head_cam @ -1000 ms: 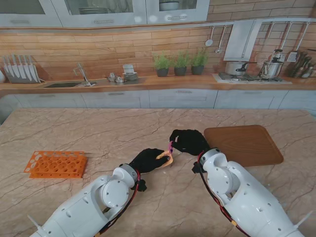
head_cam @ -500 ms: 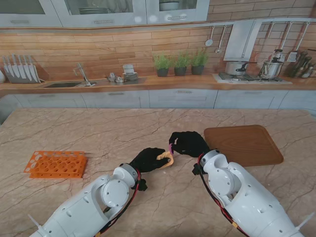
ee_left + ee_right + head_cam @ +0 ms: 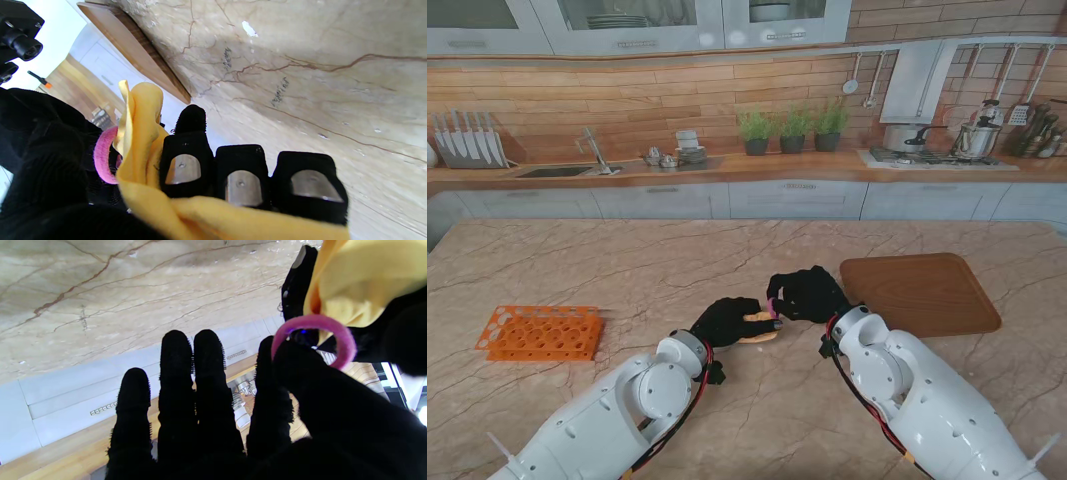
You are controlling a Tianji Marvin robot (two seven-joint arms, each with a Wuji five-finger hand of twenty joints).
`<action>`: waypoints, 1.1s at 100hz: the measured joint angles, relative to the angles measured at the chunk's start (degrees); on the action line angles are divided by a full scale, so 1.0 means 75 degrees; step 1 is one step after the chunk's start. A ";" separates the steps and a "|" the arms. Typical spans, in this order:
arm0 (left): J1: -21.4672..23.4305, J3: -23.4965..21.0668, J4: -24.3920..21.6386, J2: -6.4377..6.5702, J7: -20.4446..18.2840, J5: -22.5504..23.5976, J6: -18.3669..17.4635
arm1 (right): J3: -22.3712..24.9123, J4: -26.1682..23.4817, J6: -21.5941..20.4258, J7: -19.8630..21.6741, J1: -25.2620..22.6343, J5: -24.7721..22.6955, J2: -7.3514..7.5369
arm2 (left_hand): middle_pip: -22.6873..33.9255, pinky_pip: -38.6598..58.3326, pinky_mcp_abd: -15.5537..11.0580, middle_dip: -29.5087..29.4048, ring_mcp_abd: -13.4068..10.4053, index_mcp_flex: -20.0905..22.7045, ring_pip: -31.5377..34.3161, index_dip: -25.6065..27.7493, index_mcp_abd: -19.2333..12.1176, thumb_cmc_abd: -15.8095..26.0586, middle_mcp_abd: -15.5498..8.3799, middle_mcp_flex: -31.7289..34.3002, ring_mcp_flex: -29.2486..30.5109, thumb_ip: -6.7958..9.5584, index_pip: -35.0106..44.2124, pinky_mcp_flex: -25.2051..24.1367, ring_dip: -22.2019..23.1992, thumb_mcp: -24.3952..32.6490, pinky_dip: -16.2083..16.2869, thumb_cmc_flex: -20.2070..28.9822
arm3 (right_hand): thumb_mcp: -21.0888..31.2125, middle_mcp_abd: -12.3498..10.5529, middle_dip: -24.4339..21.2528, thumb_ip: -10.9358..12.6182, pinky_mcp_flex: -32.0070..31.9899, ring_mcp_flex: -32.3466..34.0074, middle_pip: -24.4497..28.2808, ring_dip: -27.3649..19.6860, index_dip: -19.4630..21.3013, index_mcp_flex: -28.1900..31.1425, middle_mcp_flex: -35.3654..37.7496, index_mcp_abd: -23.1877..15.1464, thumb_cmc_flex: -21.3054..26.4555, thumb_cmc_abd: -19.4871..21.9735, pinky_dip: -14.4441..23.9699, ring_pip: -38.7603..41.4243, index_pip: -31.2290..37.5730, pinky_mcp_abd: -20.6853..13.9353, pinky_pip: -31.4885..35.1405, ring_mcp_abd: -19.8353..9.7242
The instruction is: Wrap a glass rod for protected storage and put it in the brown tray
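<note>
So the yellow cloth (image 3: 760, 323) is bunched up and gripped in the left hand (image 3: 727, 322), fingers (image 3: 243, 178) curled over it, presumably so one end is kept poking out for the band to be slipped on. The glass rod itself can't be made out anywhere; it's probably rolled up inside the cloth, but that's only a guess since no glass is visible. A pink band (image 3: 313, 340) is pinched between thumb and forefinger of the right hand (image 3: 805, 292), with the other three fingers (image 3: 186, 373) stretched out straight and pressed side by side, likely to be kept clear of the cloth. The band is held right up against the free end of the cloth, touching or just about touching it, and it looks like the loop is meant to be pushed over that end so the wrap is kept shut. The bundle is held up over the middle of the marble table (image 3: 627, 270), between the two hands, near the brown tray (image 3: 927, 290) on the right, which has nothing in it yet. An orange rack (image 3: 537, 332) is parked well off to the left, not involved.
</note>
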 measured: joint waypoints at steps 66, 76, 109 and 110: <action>0.0131 -0.0087 -0.0270 -0.0089 -0.0023 -0.0415 0.0578 | -0.0052 -0.0005 -0.0383 -0.0322 0.0059 -0.0813 0.0124 | -0.0002 0.0001 0.0215 -0.0073 0.0003 -0.0012 -0.0005 -0.0646 0.0152 0.0841 0.0021 -0.0002 0.0000 -0.0003 -0.0195 -0.0028 0.0085 0.2335 0.0010 0.0630 | 0.0283 0.0009 0.0000 0.0012 0.0000 0.0011 0.0000 0.0000 -0.0097 0.0082 0.0088 0.0186 0.0049 -0.0094 0.0000 0.0007 -0.0002 0.0000 0.0034 0.0006; 0.0145 -0.0101 -0.0280 -0.0102 0.0003 -0.0427 0.0579 | -0.0018 -0.0027 -0.0409 -0.0315 0.0045 -0.0817 0.0126 | -0.0002 0.0002 0.0218 -0.0073 0.0057 -0.0201 -0.0005 -0.1166 0.0167 0.0345 0.0174 -0.0006 0.0000 -0.0099 -0.0211 -0.0029 0.0084 0.3426 0.0010 0.0672 | 0.0283 0.0009 0.0000 0.0016 0.0000 0.0011 0.0000 0.0000 -0.0097 0.0085 0.0088 0.0186 -0.0003 -0.0095 0.0000 0.0007 -0.0002 0.0000 0.0034 0.0006; 0.0170 -0.0137 -0.0263 -0.0137 0.0153 -0.0461 0.0484 | 0.0028 -0.0119 -0.0341 -0.0225 0.0007 -0.0784 0.0129 | 0.0082 0.0002 0.0231 -0.0168 0.0071 -0.0493 -0.0005 -0.1550 -0.0383 -0.0873 0.0250 -0.0068 0.0000 -0.0378 -0.0115 -0.0030 0.0085 0.4460 0.0010 0.1324 | 0.0282 0.0009 0.0000 0.0016 0.0000 0.0011 0.0000 0.0000 -0.0097 0.0086 0.0088 0.0162 -0.0079 -0.0097 0.0000 0.0007 -0.0002 0.0000 0.0036 0.0006; 0.0171 -0.0137 -0.0262 -0.0137 0.0156 -0.0461 0.0475 | 0.0027 -0.0119 -0.0329 -0.0224 0.0008 -0.0781 0.0129 | 0.0082 0.0002 0.0231 -0.0170 0.0072 -0.0483 -0.0005 -0.1550 -0.0386 -0.0873 0.0255 -0.0068 0.0000 -0.0378 -0.0104 -0.0030 0.0084 0.4464 0.0011 0.1324 | 0.0282 0.0009 0.0000 0.0016 0.0000 0.0011 0.0000 0.0000 -0.0097 0.0086 0.0088 0.0158 -0.0081 -0.0097 0.0000 0.0007 -0.0002 0.0000 0.0036 0.0006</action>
